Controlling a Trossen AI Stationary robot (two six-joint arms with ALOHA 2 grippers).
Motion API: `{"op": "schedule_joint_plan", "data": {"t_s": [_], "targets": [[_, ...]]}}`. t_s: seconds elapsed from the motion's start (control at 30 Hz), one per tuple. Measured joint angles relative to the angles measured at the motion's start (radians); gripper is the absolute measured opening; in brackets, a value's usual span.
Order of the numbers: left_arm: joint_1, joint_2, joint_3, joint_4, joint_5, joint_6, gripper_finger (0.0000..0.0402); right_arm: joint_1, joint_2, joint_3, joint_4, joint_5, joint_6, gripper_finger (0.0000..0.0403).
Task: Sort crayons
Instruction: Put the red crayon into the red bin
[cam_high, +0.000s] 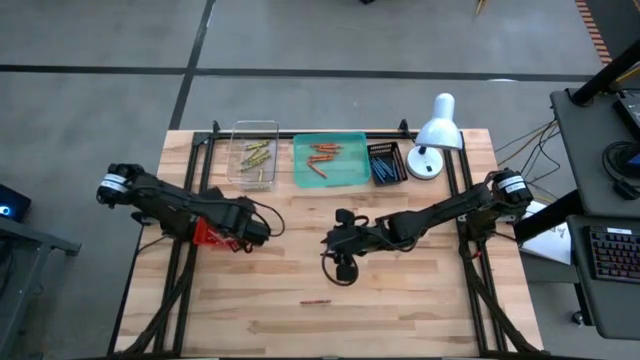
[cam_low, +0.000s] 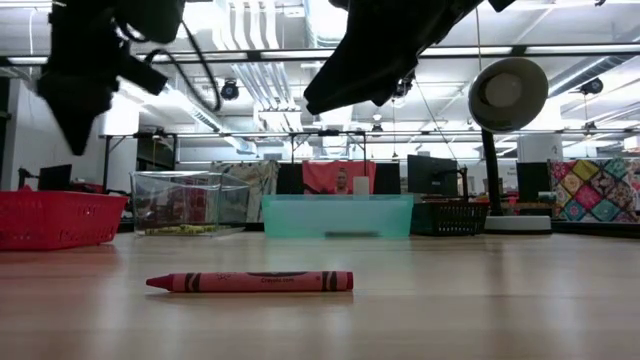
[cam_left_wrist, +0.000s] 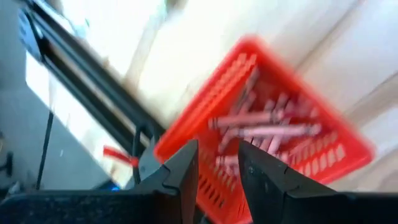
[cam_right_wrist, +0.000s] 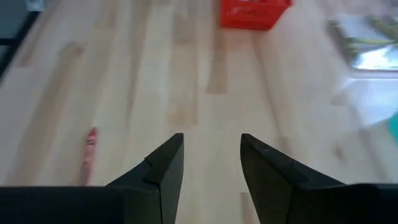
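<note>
A single red crayon lies flat on the wooden table near its front edge, and shows again in the right wrist view. A red mesh basket holding several red crayons stands at the table's left. My left gripper hovers over this basket, pointing down, open, with nothing between its fingers. My right gripper hangs open above the middle of the table, on the far side of the lone crayon and clear of it.
Along the far edge stand a clear box with yellow-green crayons, a teal tray with orange ones, and a dark basket with blue ones. A white desk lamp stands at the far right. Bare wood surrounds the lone crayon.
</note>
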Motion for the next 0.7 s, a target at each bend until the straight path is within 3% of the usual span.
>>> {"op": "schedule_joint_plan", "data": {"t_s": [0.13, 0.4, 0.53, 0.7], "targets": [[-0.032, 0.0, 0.051, 0.031, -0.104, -0.017, 0.0096, 0.013, 0.0, 0.0, 0.0, -0.085, 0.019, 0.0151], [-0.164, -0.001, 0.107, 0.226, -0.308, -0.028, 0.0096, 0.084, 0.029, -0.001, 0.004, -0.101, 0.018, 0.0151], [-0.28, -0.001, 0.103, 0.411, -0.388, 0.085, 0.0096, 0.11, 0.079, -0.002, 0.025, -0.101, 0.039, 0.0151], [-0.421, 0.012, 0.076, 0.702, -0.402, 0.3, 0.0096, 0.135, 0.141, 0.004, 0.048, -0.1, 0.078, 0.0151]]}}
